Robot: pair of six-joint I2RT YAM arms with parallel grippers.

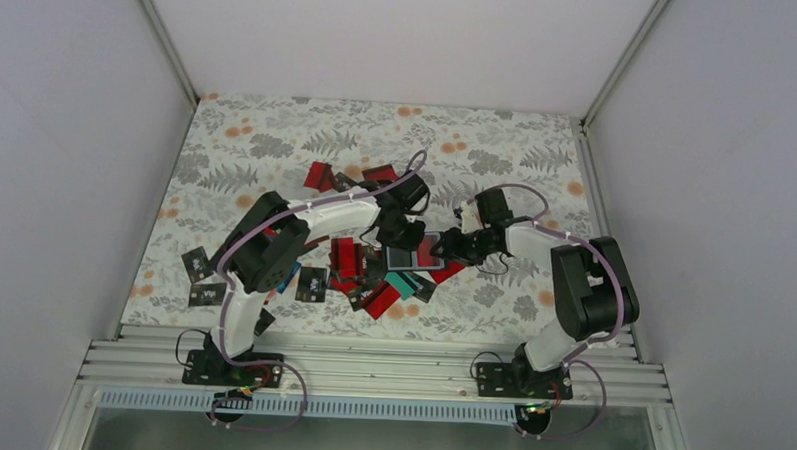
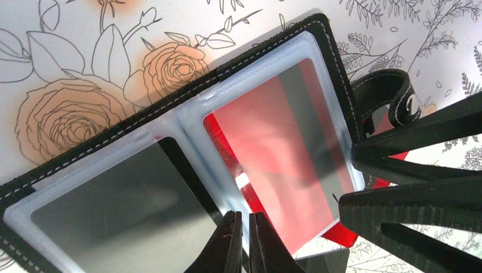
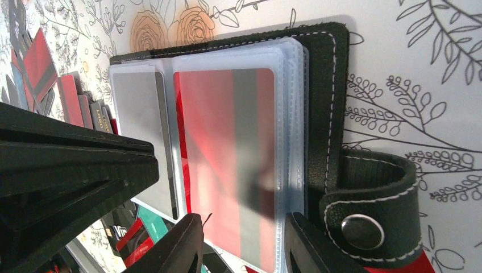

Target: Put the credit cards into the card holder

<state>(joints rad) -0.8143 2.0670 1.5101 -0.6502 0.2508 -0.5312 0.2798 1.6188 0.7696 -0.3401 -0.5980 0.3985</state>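
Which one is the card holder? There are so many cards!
Look at the middle of the flowery table, where the left tool and right tool almost meet. The card holder lies open there like a book. Unlike the loose cards around, it has clear plastic pockets, a stitched black cover and a snap strap.

Bright, even and diffuse from overhead in the top view, with only faint soft shadows under the arms on the table (image 1: 277,141). Slightly soft and low in detail there, the small credit cards (image 1: 345,258) without legible print. Crisp in both wrist views on the card holder (image 2: 327,51) stitching, with grey sheen and glare across its clear sleeves. Out of focus and near-black: right gripper (image 2: 347,179) at 4 o'clock, left gripper (image 3: 154,162) at 8 o'clock.
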